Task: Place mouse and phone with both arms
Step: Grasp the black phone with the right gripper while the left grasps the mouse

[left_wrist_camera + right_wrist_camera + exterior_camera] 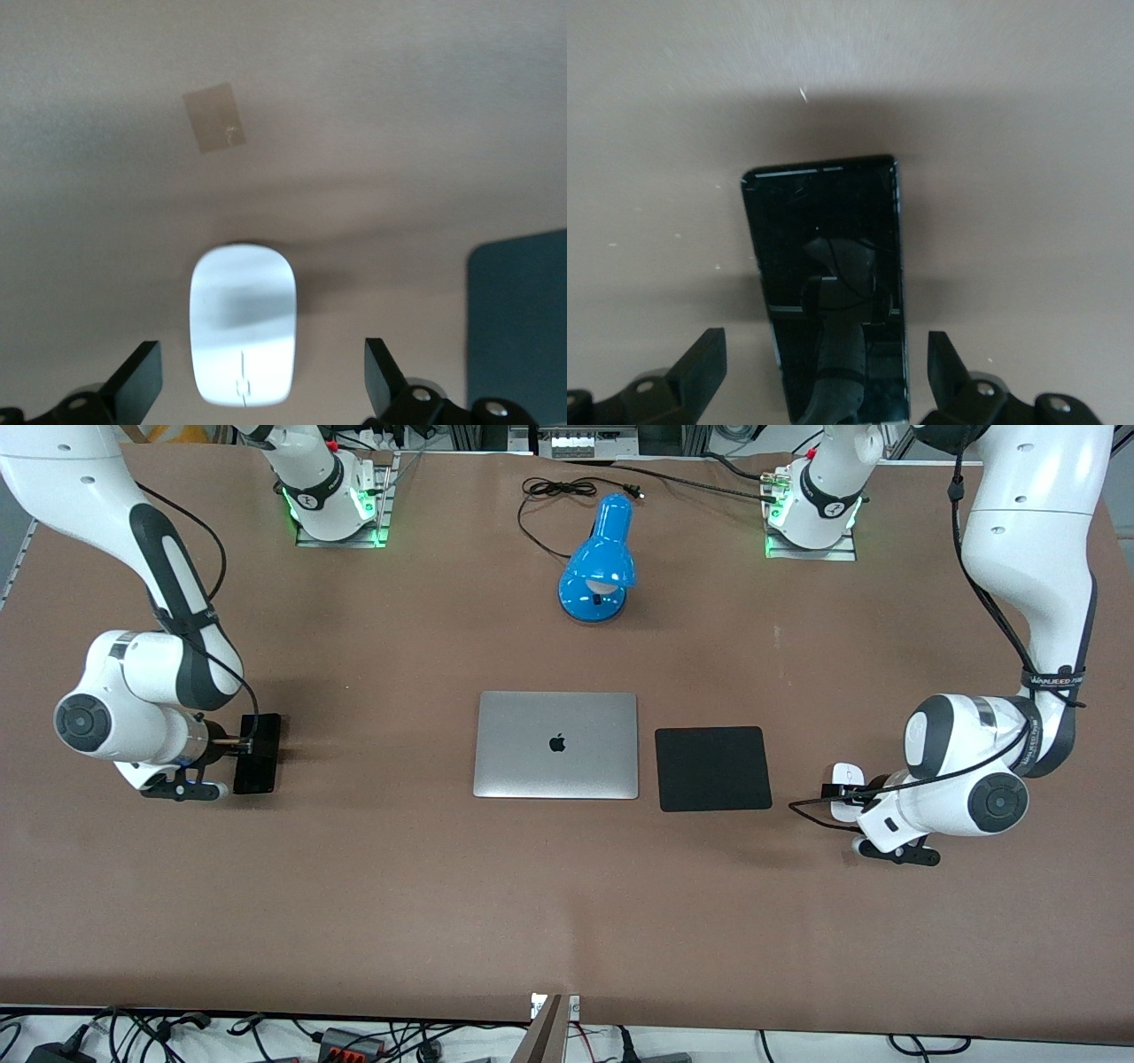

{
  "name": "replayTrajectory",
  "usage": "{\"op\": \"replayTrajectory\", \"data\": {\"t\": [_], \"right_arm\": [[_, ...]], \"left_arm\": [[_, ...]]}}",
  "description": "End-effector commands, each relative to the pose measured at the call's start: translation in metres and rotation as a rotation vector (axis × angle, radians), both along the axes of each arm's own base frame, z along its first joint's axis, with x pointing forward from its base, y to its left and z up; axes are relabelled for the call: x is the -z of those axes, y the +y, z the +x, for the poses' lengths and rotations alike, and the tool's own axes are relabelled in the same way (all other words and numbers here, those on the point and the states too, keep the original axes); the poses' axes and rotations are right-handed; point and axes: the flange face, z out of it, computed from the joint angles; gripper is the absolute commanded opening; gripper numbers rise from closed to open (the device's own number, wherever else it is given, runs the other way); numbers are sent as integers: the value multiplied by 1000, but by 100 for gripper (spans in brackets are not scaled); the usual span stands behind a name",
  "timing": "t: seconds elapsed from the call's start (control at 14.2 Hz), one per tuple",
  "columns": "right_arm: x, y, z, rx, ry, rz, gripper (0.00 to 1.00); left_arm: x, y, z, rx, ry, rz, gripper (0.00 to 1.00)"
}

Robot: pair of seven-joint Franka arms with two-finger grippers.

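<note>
In the front view, the left arm's wrist covered much of the small white oval mouse, and the left pincer was too small to read. The slim black glossy phone ran off the right wrist picture's edge. The square black mat was cut by the left wrist picture's edge. The right pincer was partly hidden under its wrist.
</note>
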Motion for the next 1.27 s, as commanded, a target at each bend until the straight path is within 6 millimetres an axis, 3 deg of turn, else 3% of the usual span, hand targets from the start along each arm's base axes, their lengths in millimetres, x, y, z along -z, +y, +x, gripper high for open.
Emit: {"op": "replayTrajectory", "data": {"t": [0.0,0.49,0.7,0.85,0.99,1.06,1.2], "right_arm": [[16,0,-2,-16,14,-4,100],[30,-2,-2,-55,20,-14,100],[32,-2,-2,-56,15,-14,100],[42,-3,-4,-56,25,-13,100],[42,-3,-3,-57,18,-12,100],[41,-3,-3,-58,20,-13,100],[38,-3,-3,-67,17,-11,59]], "left_arm": [[13,5,-6,35,-2,0,100],[37,8,-13,87,43,31,100],[38,8,-13,87,45,31,99],[38,8,-13,87,45,31,65],[34,7,-12,87,39,32,46],[34,7,-11,87,37,32,43],[28,4,-9,88,32,31,39]]}}
